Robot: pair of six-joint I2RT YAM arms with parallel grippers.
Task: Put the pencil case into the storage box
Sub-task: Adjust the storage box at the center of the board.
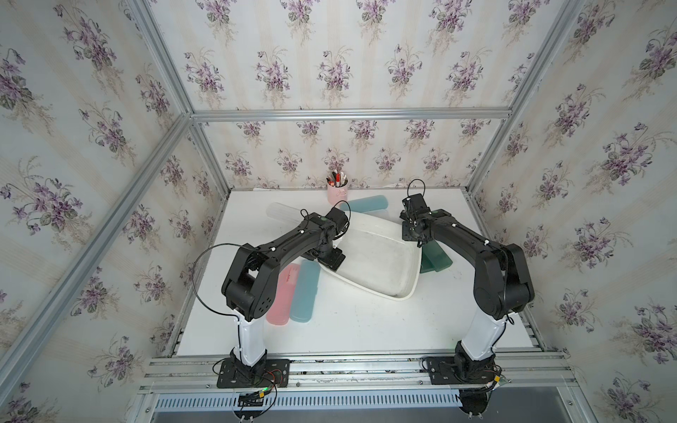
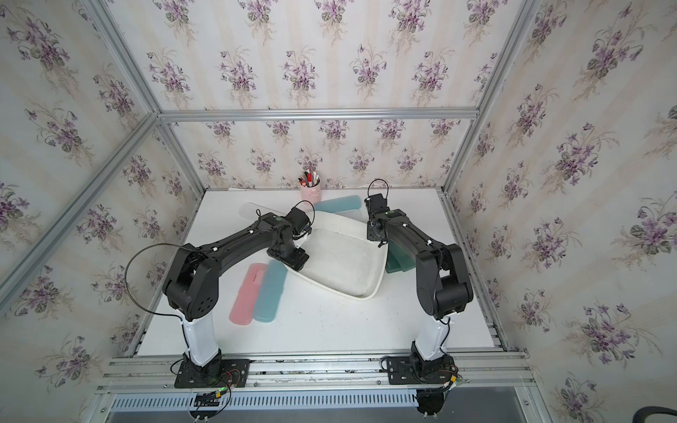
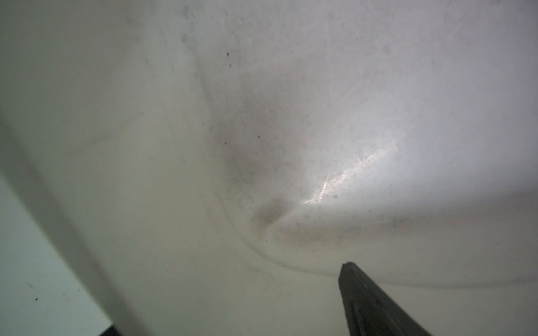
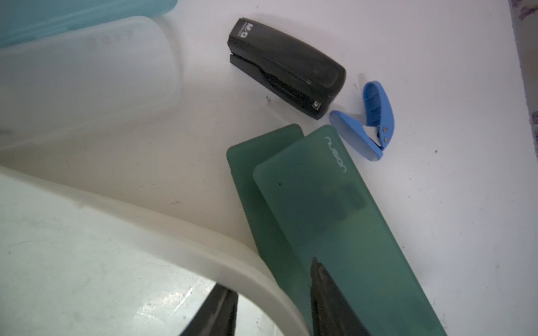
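Closest to the lens, the right gripper (image 4: 266,273) straddled the rolled rim of the storage box (image 4: 163,232): one black finger (image 4: 215,311) stood inside the tub, its partner outside, over a dark green pencil case (image 4: 334,209) marked nusign. Partly under it lay a second dark green piece (image 4: 256,163) of the same shape, both just outside the box wall beside the gripper. Past their far ends from the fingertips sat a black stapler (image 4: 288,67) and a small blue hinged tool (image 4: 369,119), near each other on the white table (image 4: 451,203).

Across the box from it, the left gripper (image 1: 331,256) hung over the opposite rim. Its wrist view showed only one dark finger (image 3: 366,299) against the tub's scuffed inner corner, though its jaws were spread wide.

In both top views the box lay askew between the two grippers. Toward the left arm's base from its gripper, a pink pencil case (image 1: 280,300) and a teal pencil case (image 1: 306,291) lay side by side outside the box. Beyond both grippers, by the back wall, stood a pink pen cup (image 1: 337,192), with a second teal pencil case (image 1: 366,203) and a frosted clear pencil case (image 1: 282,212) lying near it.
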